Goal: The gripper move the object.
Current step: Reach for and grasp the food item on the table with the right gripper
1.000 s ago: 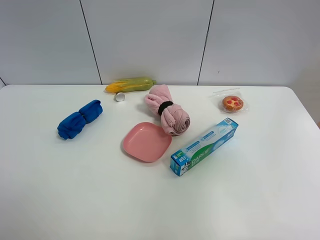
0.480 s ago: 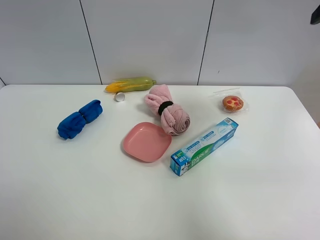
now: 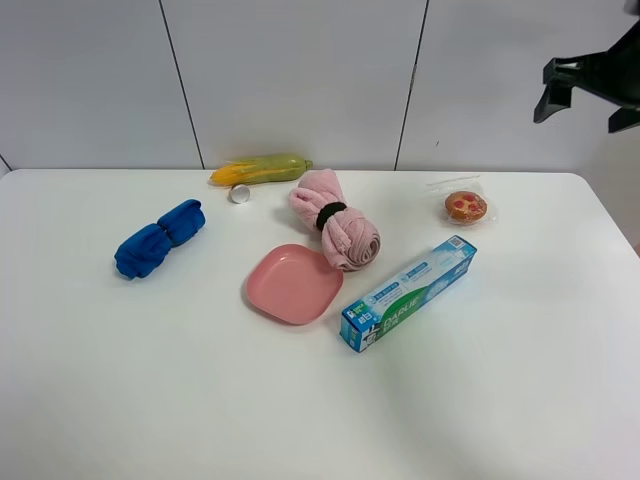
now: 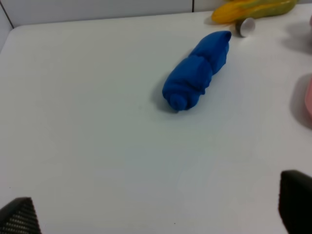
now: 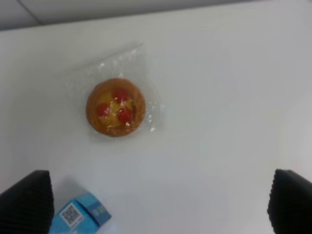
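One tart [image 5: 116, 107] lies sealed in a clear bag [image 5: 132, 62]; the right hand [image 5: 158, 197] gapes wide.

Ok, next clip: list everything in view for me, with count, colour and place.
tart: one, golden-brown with red spots, in clear bag, far right
box: one, blue-green, right of centre
plate: one, pink, centre
pink cloth roll: one, black band, behind plate
blue cloth roll: one, left
corn: one, yellow-green, far edge
cap: one, white, beside corn
table: one, white
left hand: one, black, open, near blue cloth roll
right hand: one, black, open, raised at far right
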Motion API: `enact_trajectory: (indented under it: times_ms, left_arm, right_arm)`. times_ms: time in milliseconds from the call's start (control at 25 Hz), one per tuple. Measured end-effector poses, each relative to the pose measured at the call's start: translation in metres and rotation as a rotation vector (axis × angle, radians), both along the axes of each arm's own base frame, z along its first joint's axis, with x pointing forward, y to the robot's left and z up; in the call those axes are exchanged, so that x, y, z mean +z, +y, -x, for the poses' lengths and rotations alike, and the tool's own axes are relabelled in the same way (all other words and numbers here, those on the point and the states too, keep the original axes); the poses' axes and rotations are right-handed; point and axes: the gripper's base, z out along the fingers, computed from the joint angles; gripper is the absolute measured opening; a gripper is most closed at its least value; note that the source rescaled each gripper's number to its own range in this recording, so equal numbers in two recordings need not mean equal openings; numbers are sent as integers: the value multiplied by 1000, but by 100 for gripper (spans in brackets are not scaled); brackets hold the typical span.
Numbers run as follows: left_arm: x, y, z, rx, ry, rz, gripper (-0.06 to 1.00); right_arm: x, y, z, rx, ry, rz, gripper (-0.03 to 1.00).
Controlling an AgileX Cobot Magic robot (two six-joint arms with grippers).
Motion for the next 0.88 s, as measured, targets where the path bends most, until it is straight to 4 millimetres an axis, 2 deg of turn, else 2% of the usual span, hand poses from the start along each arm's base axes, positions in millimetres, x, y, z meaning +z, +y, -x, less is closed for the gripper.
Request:
enact_trajectory:
  times_ms: [280, 560, 680, 880]
  left_arm:
    - [0, 0, 0, 0, 0, 0, 100]
    - [0, 0, 0, 0, 0, 0, 100]
    - [0, 0, 0, 0, 0, 0, 100]
    - [0, 0, 0, 0, 0, 0, 100]
  right_arm:
    - [-62, 0, -42, 37, 26, -34, 76]
    - [-118, 0, -66, 104, 65, 11, 76]
    - [-130, 13, -74, 175, 39, 53, 76]
    - [-137, 51, -86, 277, -62, 115, 76]
